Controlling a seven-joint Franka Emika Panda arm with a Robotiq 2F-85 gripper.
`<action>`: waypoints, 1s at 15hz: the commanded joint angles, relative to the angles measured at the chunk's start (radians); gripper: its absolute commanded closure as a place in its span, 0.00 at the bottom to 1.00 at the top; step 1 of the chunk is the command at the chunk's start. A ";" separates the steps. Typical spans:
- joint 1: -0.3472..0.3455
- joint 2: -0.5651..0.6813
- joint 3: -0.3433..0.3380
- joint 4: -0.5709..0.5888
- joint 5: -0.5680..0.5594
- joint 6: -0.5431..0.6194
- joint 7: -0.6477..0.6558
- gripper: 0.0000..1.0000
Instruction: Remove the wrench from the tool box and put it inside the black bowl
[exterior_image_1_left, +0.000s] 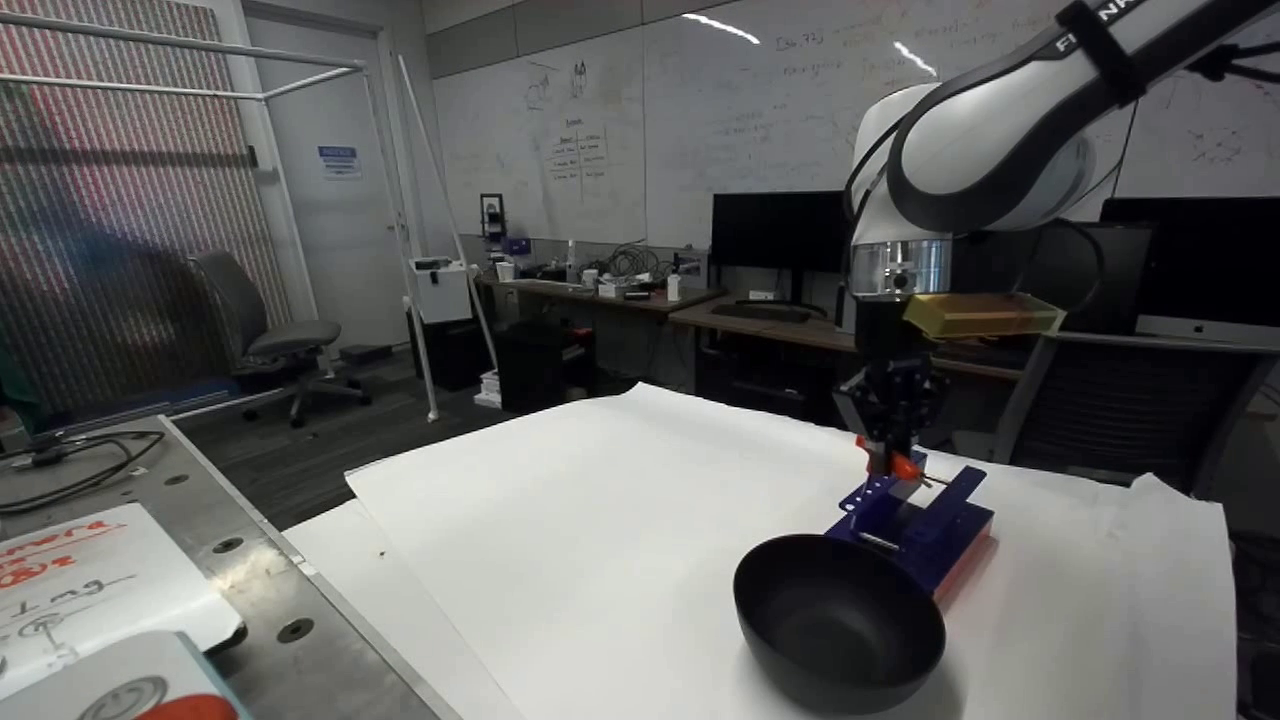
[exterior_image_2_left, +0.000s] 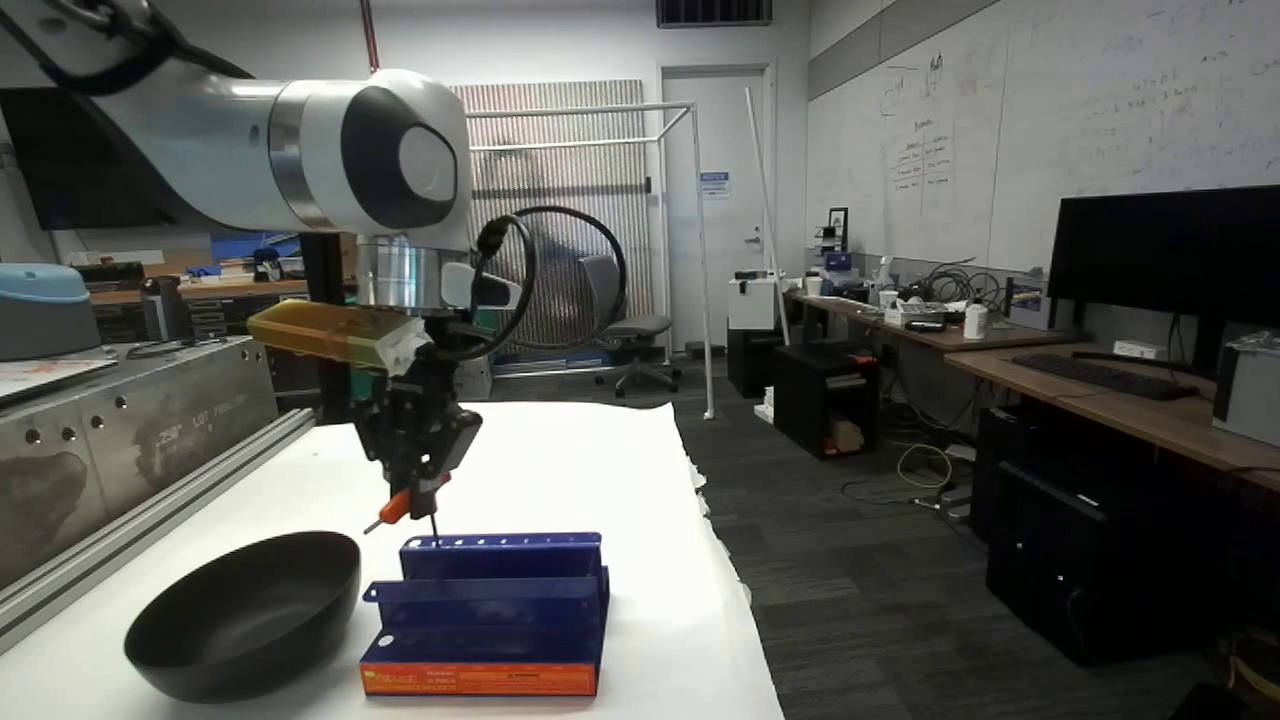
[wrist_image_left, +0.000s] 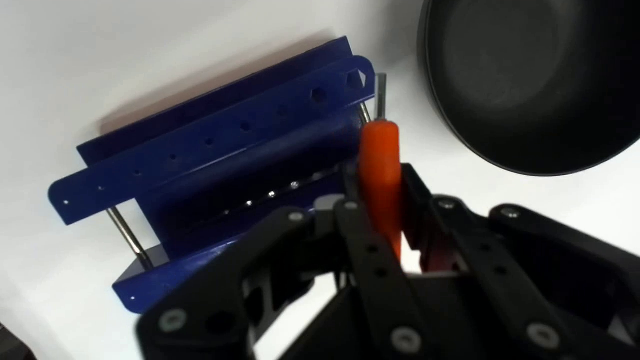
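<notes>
Sign (exterior_image_1_left: 340, 163) on door (exterior_image_1_left: 340, 240): "NOTICE". Metal block (exterior_image_2_left: 150, 450): ".250", "LOT". Arm (exterior_image_1_left: 985, 150): "F", "N" legible. Orange label (exterior_image_2_left: 480, 680) on box (exterior_image_2_left: 490, 612): print too small. Whiteboard (exterior_image_1_left: 720, 125): handwriting illegible.

Wrench (wrist_image_left: 380, 160) coloured orange at handle, grey at tip (wrist_image_left: 381, 97). In wrist view, tool box (wrist_image_left: 227, 134) at nine o'clock coloured deep blue, dotted with holes; bowl (wrist_image_left: 525, 75) at two o'clock, matte black. Box label (exterior_image_2_left: 480, 680) printed orange. Fingers (wrist_image_left: 416, 200) coloured black, bench (exterior_image_1_left: 590, 520) white.
</notes>
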 joint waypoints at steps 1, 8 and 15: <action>0.012 -0.031 -0.020 0.007 0.022 0.010 -0.018 0.95; 0.026 -0.213 -0.009 0.046 0.064 -0.107 0.032 0.95; 0.021 -0.171 -0.048 0.131 0.346 -0.467 -0.072 0.95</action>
